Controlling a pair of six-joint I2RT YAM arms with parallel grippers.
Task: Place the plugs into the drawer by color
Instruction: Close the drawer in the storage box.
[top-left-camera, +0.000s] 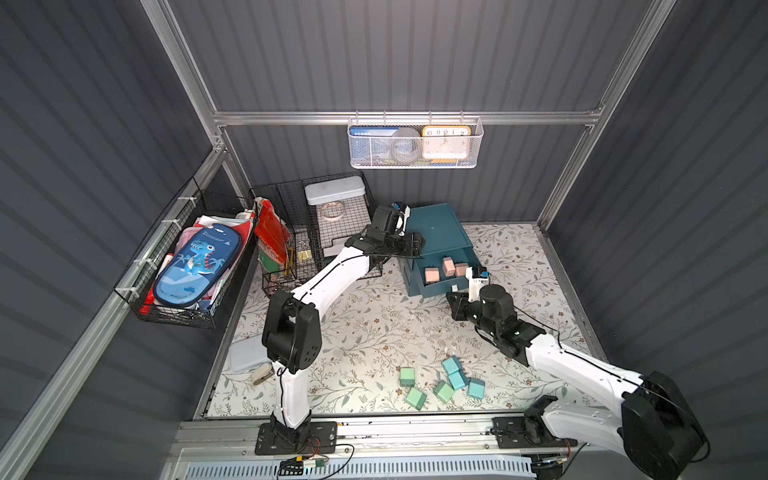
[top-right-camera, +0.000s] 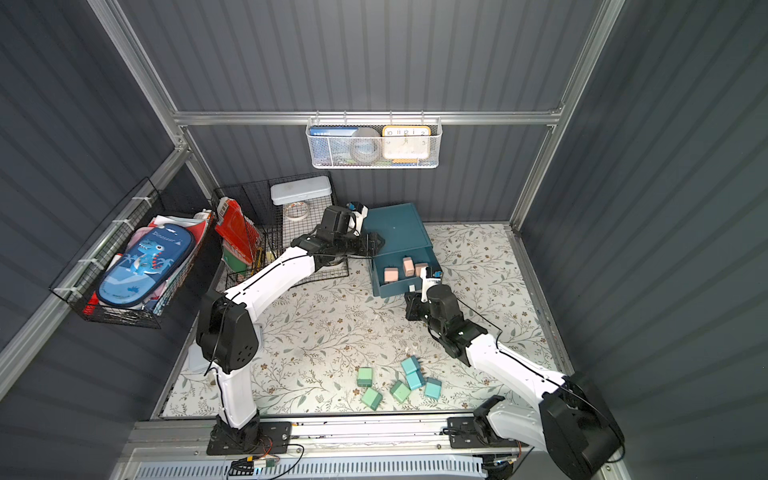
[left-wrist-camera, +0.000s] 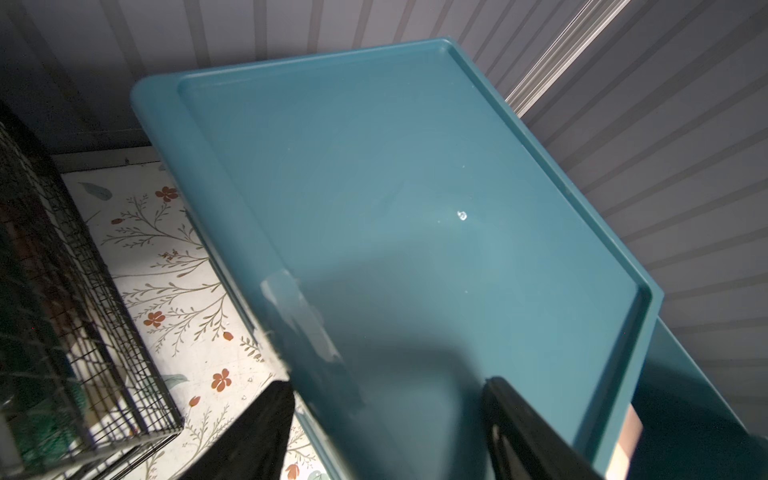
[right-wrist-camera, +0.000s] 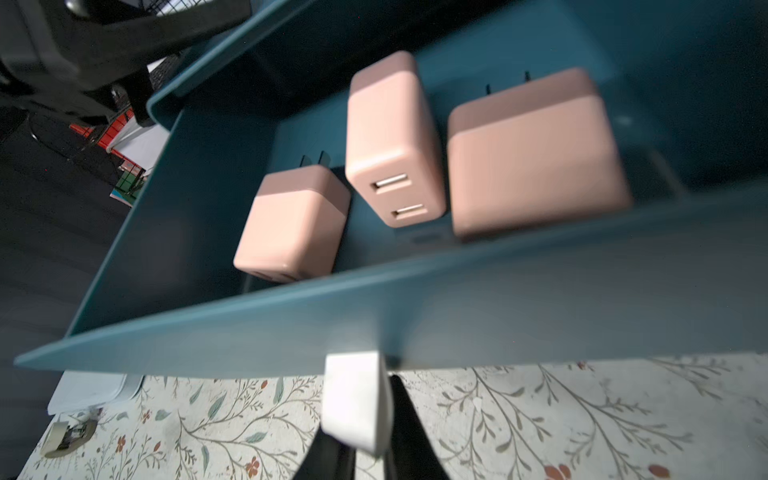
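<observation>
Three pink plugs (right-wrist-camera: 395, 141) fill the open drawer (right-wrist-camera: 291, 328). Right tool (right-wrist-camera: 365, 432) pinches its tab (right-wrist-camera: 351, 386), likely to shut it. Left tool (left-wrist-camera: 388, 384) clamps the cabinet (left-wrist-camera: 415, 187) steady.

The desk (top-left-camera: 374, 328), covered in a floral print, carried the teal drawer unit (top-left-camera: 436, 232) near its back edge, just beside black wire baskets (top-left-camera: 291, 195). Near the front, three mint green plugs (top-left-camera: 416, 399) and three light blue plugs (top-left-camera: 457, 380) lay in a loose cluster. A pale flat box (top-left-camera: 249, 353) sat at the left edge.
</observation>
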